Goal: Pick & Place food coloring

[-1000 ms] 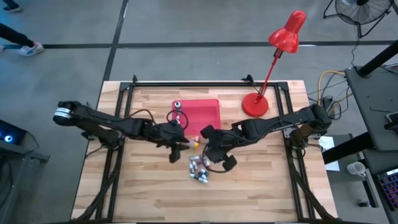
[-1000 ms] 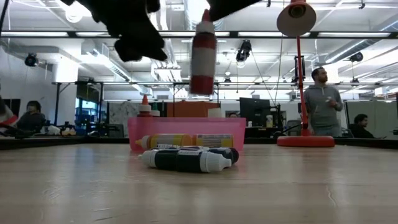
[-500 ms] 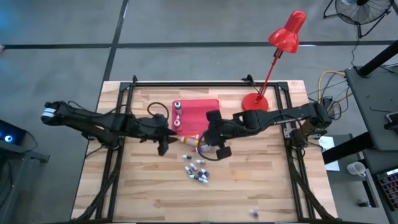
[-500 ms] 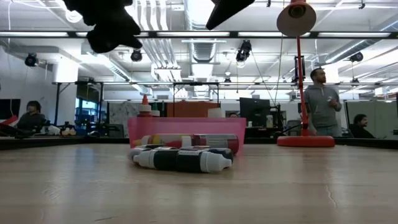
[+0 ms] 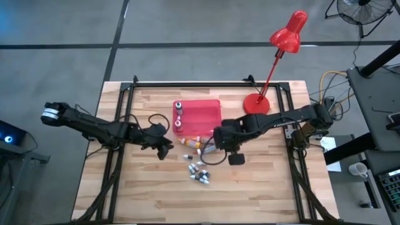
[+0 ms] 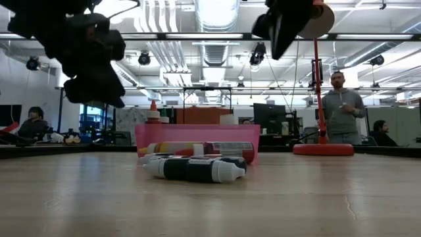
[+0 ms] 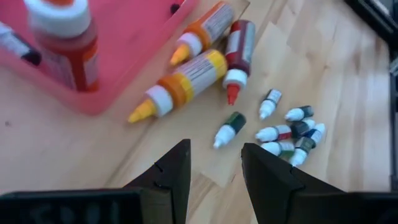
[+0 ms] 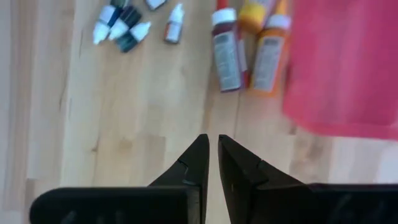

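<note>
Several tiny dropper bottles of food coloring (image 5: 199, 172) lie on their sides in a loose cluster on the wood, also seen in the left wrist view (image 7: 289, 131), the right wrist view (image 8: 122, 28) and the low view (image 6: 195, 169). My left gripper (image 5: 164, 147) hangs open above the table, left of the cluster, with nothing between its fingers (image 7: 215, 167). My right gripper (image 5: 218, 144) hovers shut and empty to the right of the bottles (image 8: 213, 148). Both are well above the tabletop in the low view.
A shallow red tray (image 5: 209, 114) sits beyond the cluster, with a white-capped red bottle (image 5: 178, 108) upright in it. Larger orange, yellow and dark red bottles (image 5: 191, 142) lie against its near edge. A red desk lamp (image 5: 256, 104) stands at the far right.
A red, white-capped bottle that hung high under my right gripper is gone from the air; a dark red bottle now lies by the tray's near edge. My right gripper moved toward the tray, then back to the right. My left gripper drew back toward the table's left and sank lower.
</note>
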